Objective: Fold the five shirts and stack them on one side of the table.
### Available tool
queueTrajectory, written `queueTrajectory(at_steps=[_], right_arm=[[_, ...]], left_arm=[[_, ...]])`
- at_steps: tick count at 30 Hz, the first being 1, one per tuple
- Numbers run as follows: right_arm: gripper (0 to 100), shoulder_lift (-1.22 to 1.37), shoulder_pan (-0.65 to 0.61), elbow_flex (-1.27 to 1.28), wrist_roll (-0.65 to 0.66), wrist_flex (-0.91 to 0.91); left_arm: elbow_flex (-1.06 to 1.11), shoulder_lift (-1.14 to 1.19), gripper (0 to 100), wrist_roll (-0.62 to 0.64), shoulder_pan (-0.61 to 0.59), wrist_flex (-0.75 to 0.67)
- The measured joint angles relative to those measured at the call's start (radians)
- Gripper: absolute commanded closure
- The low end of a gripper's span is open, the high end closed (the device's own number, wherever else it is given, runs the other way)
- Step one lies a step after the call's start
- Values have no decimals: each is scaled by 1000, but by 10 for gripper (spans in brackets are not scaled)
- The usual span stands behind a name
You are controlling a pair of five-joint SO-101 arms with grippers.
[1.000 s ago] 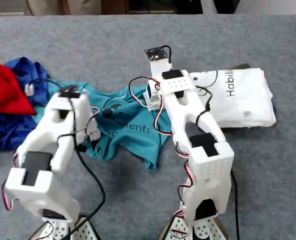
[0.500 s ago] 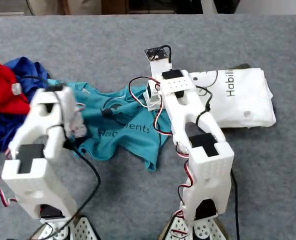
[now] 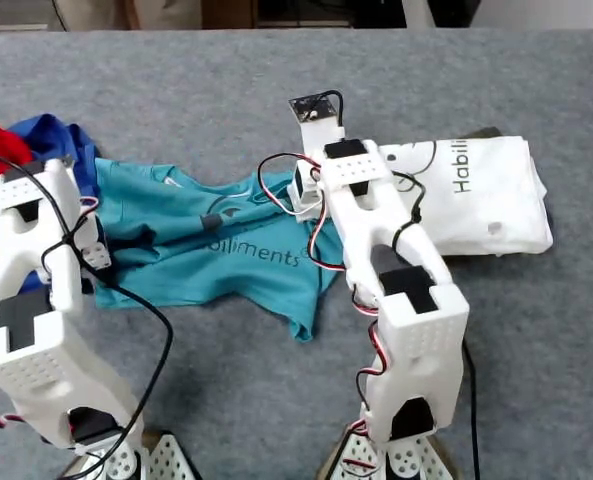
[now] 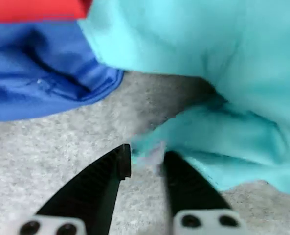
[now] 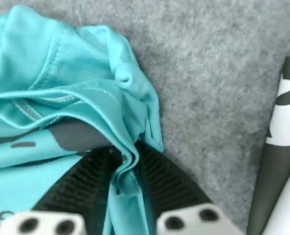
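We note the crumpled teal jersey shirt (image 3: 226, 250) stretched across the grey felt table (image 3: 496, 350) between both arms. The right gripper (image 5: 126, 172) clamps tight on a teal fold. The left gripper (image 4: 145, 164), narrowly parted, is opening around its blurred hem beside the rumpled blue shirt (image 4: 42, 83).
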Motion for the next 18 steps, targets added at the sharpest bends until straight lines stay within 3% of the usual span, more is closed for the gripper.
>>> queueTrajectory(at_steps=[9, 18], right_arm=[[997, 0, 0, 0, 0, 0], [997, 0, 2, 0, 0, 0]], left_arm=[[-41, 0, 772, -89, -140, 178], [-41, 0, 771, -152, -241, 198]])
